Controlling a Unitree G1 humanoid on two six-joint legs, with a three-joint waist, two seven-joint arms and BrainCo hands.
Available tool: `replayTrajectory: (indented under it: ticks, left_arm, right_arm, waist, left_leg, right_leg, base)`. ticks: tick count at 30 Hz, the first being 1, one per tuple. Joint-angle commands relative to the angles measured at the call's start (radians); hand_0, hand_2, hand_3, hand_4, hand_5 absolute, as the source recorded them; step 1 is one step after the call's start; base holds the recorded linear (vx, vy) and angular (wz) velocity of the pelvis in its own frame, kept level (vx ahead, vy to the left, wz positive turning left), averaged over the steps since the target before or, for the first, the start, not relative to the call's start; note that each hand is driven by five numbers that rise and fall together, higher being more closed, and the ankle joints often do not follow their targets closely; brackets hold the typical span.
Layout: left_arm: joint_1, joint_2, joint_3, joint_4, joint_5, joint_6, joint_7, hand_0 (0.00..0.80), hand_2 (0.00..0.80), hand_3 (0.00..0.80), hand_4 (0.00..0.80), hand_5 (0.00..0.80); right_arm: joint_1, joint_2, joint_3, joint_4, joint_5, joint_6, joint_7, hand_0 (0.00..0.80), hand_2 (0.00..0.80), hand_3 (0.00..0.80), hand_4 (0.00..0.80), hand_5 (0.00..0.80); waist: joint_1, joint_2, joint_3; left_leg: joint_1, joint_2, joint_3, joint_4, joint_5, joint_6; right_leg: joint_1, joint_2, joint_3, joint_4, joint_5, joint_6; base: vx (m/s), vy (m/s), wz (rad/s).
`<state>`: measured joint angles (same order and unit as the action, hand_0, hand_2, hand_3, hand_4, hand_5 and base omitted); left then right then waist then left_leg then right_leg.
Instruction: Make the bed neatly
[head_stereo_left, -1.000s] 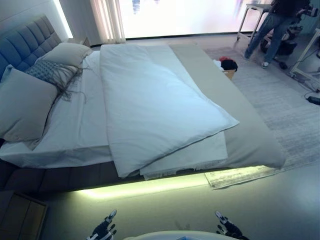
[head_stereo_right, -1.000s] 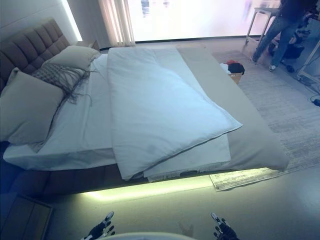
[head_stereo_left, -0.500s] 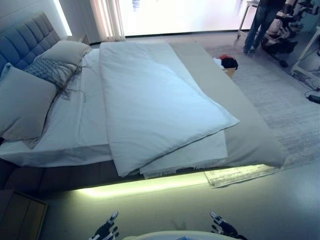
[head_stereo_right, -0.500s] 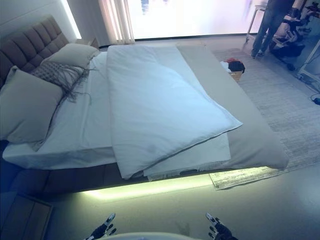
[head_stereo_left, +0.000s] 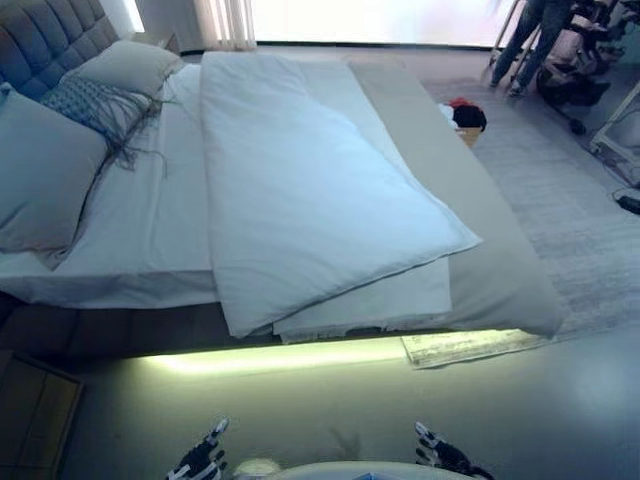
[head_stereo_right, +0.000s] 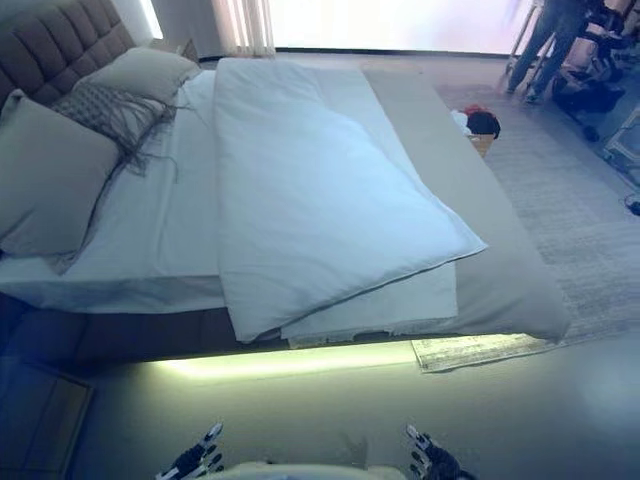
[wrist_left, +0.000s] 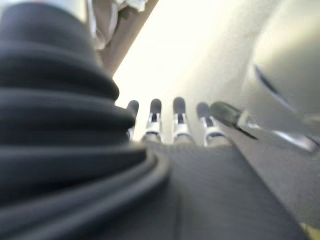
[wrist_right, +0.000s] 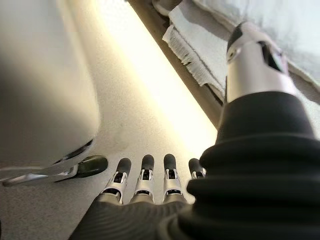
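Strong daylight floods in from the window (head_stereo_left: 400, 15) ahead of me and blows it out to white, leaving my head views cool and bluish. A warm yellow strip (head_stereo_left: 270, 355) glows under the bed (head_stereo_left: 150, 215); my wrist views are soft and glare-washed up close

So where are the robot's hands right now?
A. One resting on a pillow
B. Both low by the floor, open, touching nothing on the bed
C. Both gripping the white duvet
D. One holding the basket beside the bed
B: the left hand and right hand hang with straight fingers over the floor, short of the bed, well clear of the white duvet.
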<state>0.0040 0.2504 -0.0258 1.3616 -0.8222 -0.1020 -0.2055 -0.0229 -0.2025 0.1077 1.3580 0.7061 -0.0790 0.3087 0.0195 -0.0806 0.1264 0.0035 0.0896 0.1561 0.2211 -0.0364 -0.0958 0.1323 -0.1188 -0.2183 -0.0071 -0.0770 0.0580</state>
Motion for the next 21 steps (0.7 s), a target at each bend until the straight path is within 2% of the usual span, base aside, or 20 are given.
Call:
replayTrajectory:
  ticks: [1, 2, 3, 4, 5, 6, 8, 10, 11, 13, 14, 16, 17, 19, 21]
  left_arm:
    - [-0.068, -0.042, 0.018, 0.004, -0.088, -0.031, -0.018, 0.000, 0.000, 0.000, 0.000, 0.000]
    - [-0.072, -0.047, 0.014, 0.001, -0.109, -0.032, -0.010, 0.000, 0.000, 0.000, 0.000, 0.000]
    - [-0.073, -0.050, 0.011, 0.001, -0.115, -0.032, -0.005, 0.000, 0.000, 0.000, 0.000, 0.000]
    - [-0.071, -0.054, 0.009, 0.007, -0.109, -0.036, 0.003, 0.000, 0.000, 0.000, 0.000, 0.000]
    - [-0.064, -0.057, 0.011, 0.015, -0.093, -0.038, 0.016, 0.000, 0.000, 0.000, 0.000, 0.000]
    - [-0.050, -0.060, 0.021, 0.023, -0.069, -0.037, 0.025, 0.000, 0.000, 0.000, 0.000, 0.000]
    - [-0.032, -0.066, 0.050, 0.042, -0.031, -0.041, 0.027, 0.000, 0.000, 0.000, 0.000, 0.000]
    - [-0.005, -0.063, 0.089, 0.060, -0.008, -0.043, 0.023, 0.000, 0.000, 0.000, 0.000, 0.000]
    - [0.001, -0.054, 0.100, 0.062, -0.009, -0.041, 0.021, 0.000, 0.000, 0.000, 0.000, 0.000]
    - [0.002, -0.034, 0.109, 0.065, 0.020, -0.035, 0.004, 0.000, 0.000, 0.000, 0.000, 0.000]
    - [-0.010, -0.024, 0.100, 0.062, 0.042, -0.023, 0.008, 0.000, 0.000, 0.000, 0.000, 0.000]
    - [-0.033, -0.013, 0.071, 0.053, 0.037, -0.007, 0.020, 0.000, 0.000, 0.000, 0.000, 0.000]
    - [-0.048, -0.004, 0.057, 0.051, 0.051, -0.001, 0.017, 0.000, 0.000, 0.000, 0.000, 0.000]
    - [-0.064, 0.001, 0.039, 0.051, 0.078, 0.003, 0.017, 0.000, 0.000, 0.000, 0.000, 0.000]
    - [-0.071, 0.014, 0.020, 0.042, 0.105, 0.017, 0.024, 0.000, 0.000, 0.000, 0.000, 0.000]
  right_arm:
    - [-0.055, -0.065, 0.001, 0.032, -0.073, 0.033, -0.063, 0.000, 0.000, 0.000, 0.000, 0.000]
    - [-0.066, -0.076, 0.000, 0.045, -0.053, 0.038, -0.077, 0.000, 0.000, 0.000, 0.000, 0.000]
    - [-0.071, -0.081, -0.001, 0.051, -0.036, 0.039, -0.083, 0.000, 0.000, 0.000, 0.000, 0.000]
    - [-0.080, -0.086, -0.004, 0.053, -0.003, 0.042, -0.088, 0.000, 0.000, 0.000, 0.000, 0.000]
    - [-0.086, -0.087, -0.004, 0.049, 0.025, 0.044, -0.089, 0.000, 0.000, 0.000, 0.000, 0.000]
    - [-0.088, -0.085, -0.006, 0.040, 0.047, 0.042, -0.088, 0.000, 0.000, 0.000, 0.000, 0.000]
    - [-0.087, -0.081, -0.016, 0.032, 0.042, 0.036, -0.073, 0.000, 0.000, 0.000, 0.000, 0.000]
    - [-0.082, -0.065, -0.025, 0.030, 0.000, 0.037, -0.071, 0.000, 0.000, 0.000, 0.000, 0.000]
    - [-0.075, -0.058, -0.030, 0.029, 0.001, 0.039, -0.065, 0.000, 0.000, 0.000, 0.000, 0.000]
    - [-0.047, -0.040, -0.046, 0.026, -0.026, 0.033, -0.048, 0.000, 0.000, 0.000, 0.000, 0.000]
    - [-0.036, -0.034, -0.051, 0.027, -0.037, 0.027, -0.041, 0.000, 0.000, 0.000, 0.000, 0.000]
    - [-0.033, -0.030, -0.049, 0.024, 0.000, 0.025, -0.032, 0.000, 0.000, 0.000, 0.000, 0.000]
    - [-0.032, -0.025, -0.051, 0.024, 0.008, 0.024, -0.025, 0.000, 0.000, 0.000, 0.000, 0.000]
    - [-0.030, -0.022, -0.058, 0.030, 0.005, 0.021, -0.020, 0.000, 0.000, 0.000, 0.000, 0.000]
    - [-0.025, -0.027, -0.062, 0.032, 0.018, 0.029, -0.025, 0.000, 0.000, 0.000, 0.000, 0.000]
  waist:
    - [0.018, 0.052, 0.044]
    - [0.028, 0.068, 0.051]
    - [0.036, 0.075, 0.057]
    - [0.057, 0.078, 0.065]
    - [0.076, 0.076, 0.069]
    - [0.089, 0.075, 0.069]
    - [0.095, 0.079, 0.061]
    - [0.102, 0.081, 0.040]
    - [0.106, 0.076, 0.031]
    - [0.103, 0.065, 0.005]
    - [0.095, 0.060, -0.007]
    - [0.086, 0.052, -0.020]
    - [0.080, 0.049, -0.029]
    - [0.074, 0.049, -0.041]
    - [0.052, 0.059, -0.046]
  left_leg:
    - [-0.123, 0.038, 0.034, 0.019, 0.148, -0.021]
    - [-0.133, 0.065, 0.060, -0.088, 0.199, -0.041]
    - [-0.139, 0.075, 0.066, -0.152, 0.230, -0.050]
    - [-0.166, 0.080, 0.044, -0.252, 0.261, -0.053]
    - [-0.199, 0.087, 0.006, -0.307, 0.264, -0.055]
    - [-0.239, 0.101, -0.020, -0.308, 0.252, -0.059]
    - [-0.227, 0.109, 0.007, -0.308, 0.247, -0.058]
    - [-0.194, 0.117, 0.019, -0.308, 0.232, -0.052]
    - [-0.172, 0.108, 0.016, -0.299, 0.239, -0.047]
    - [-0.151, 0.097, 0.035, -0.250, 0.220, -0.026]
    - [-0.147, 0.085, 0.049, -0.219, 0.200, -0.007]
    - [-0.150, 0.056, 0.045, -0.188, 0.173, 0.021]
    - [-0.148, 0.032, 0.046, -0.177, 0.151, 0.044]
    - [-0.141, 0.002, 0.048, -0.174, 0.130, 0.070]
    - [-0.109, -0.023, 0.049, -0.180, 0.111, 0.089]
  right_leg:
    - [0.006, 0.036, 0.002, 0.070, 0.023, -0.002]
    - [0.030, 0.044, -0.007, 0.056, 0.017, 0.006]
    - [0.049, 0.047, -0.010, 0.046, 0.013, 0.010]
    - [0.079, 0.047, -0.009, 0.038, -0.002, 0.014]
    - [0.102, 0.043, -0.008, 0.036, -0.020, 0.015]
    - [0.119, 0.039, -0.008, 0.037, -0.038, 0.014]
    - [0.148, 0.019, -0.014, 0.058, -0.075, 0.026]
    - [0.182, -0.031, -0.026, 0.088, -0.093, 0.058]
    - [0.199, -0.046, -0.024, 0.093, -0.096, 0.070]
    - [0.215, -0.080, -0.031, 0.122, -0.092, 0.090]
    - [0.210, -0.099, -0.031, 0.159, -0.068, 0.094]
    - [0.195, -0.120, -0.018, 0.210, -0.023, 0.097]
    - [0.187, -0.134, -0.009, 0.255, 0.019, 0.097]
    - [0.162, -0.168, 0.007, 0.355, 0.095, 0.103]
    - [0.089, -0.165, 0.035, 0.430, 0.134, 0.096]
  base:
    - [0.220, 0.156, 0.00]
    - [0.303, 0.182, 0.09]
    - [0.395, 0.190, -0.03]
    - [0.443, 0.174, 0.00]
    - [0.525, 0.216, -0.05]
    - [0.478, 0.231, -0.15]
    - [0.497, 0.313, -0.32]
    - [0.598, 0.372, -0.41]
    - [0.589, 0.324, -0.70]
    - [0.556, 0.309, -0.89]
    - [0.460, 0.282, -0.45]
    - [0.399, 0.244, 0.14]
    - [0.321, 0.183, 0.33]
    - [0.371, 0.201, 0.22]
    - [0.386, 0.153, 0.11]
